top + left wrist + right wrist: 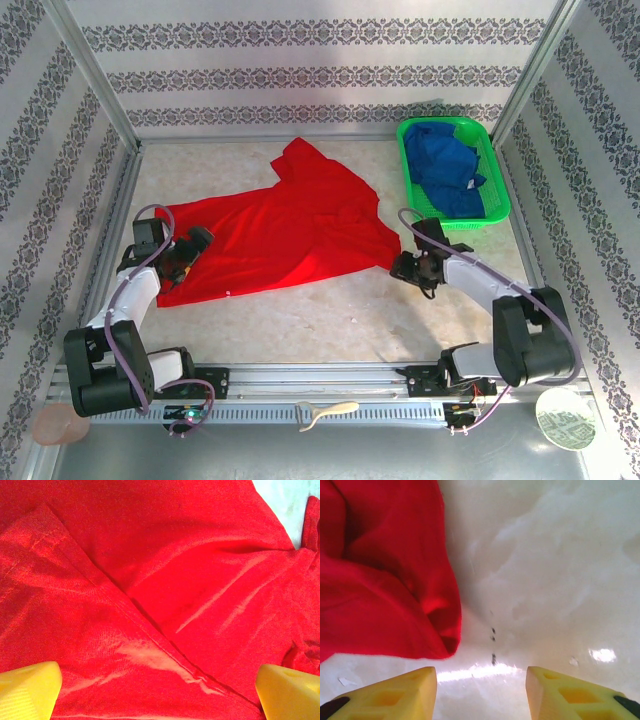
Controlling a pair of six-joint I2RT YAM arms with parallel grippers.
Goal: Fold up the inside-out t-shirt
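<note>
Top external: left gripper (190,255) (9 o'clock edge) and right gripper (415,270) (3 o'clock corner) bracket the inside-out t-shirt (290,225), jaws spread and empty, apparently staged for pinching.

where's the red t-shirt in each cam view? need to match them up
Top external: t-shirt spread across the middle of the table.
Left wrist: t-shirt under the camera, hem running diagonally.
Right wrist: t-shirt edge at upper left.
Shared landmark: the pale table, top right in left wrist, right side in right wrist.
</note>
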